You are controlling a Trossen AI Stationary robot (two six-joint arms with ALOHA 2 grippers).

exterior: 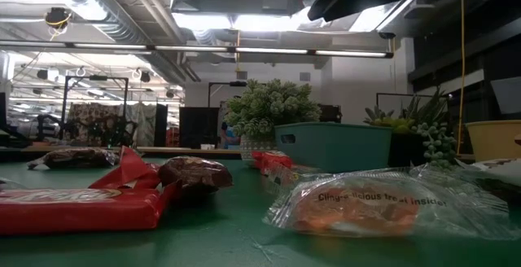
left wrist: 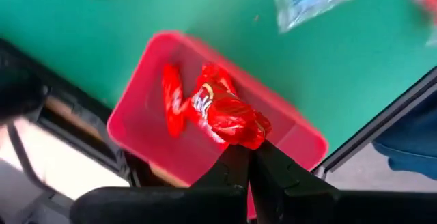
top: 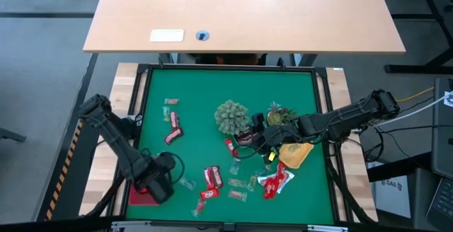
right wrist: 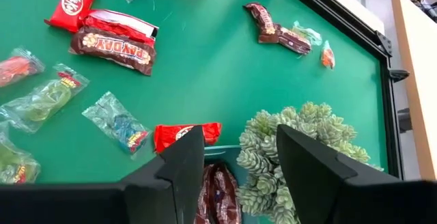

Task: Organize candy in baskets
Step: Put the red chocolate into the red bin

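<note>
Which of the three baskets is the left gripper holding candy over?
The red rectangular basket: the shut left gripper pinches a shiny red wrapped candy above it.

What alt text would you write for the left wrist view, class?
The left gripper, shut, pinches a red-wrapped candy above the red basket, which sits on the green mat at its edge; another red candy lies inside.

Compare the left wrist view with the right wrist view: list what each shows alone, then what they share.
Left wrist only: the left gripper, shut on a red-wrapped candy, above the red basket, which holds another red candy.
Right wrist only: the right gripper, open, above a brown candy in a blue basket beside a green spiky plant; a Payday bar.
Both: the green mat and loose clear-wrapped sweets.
</note>
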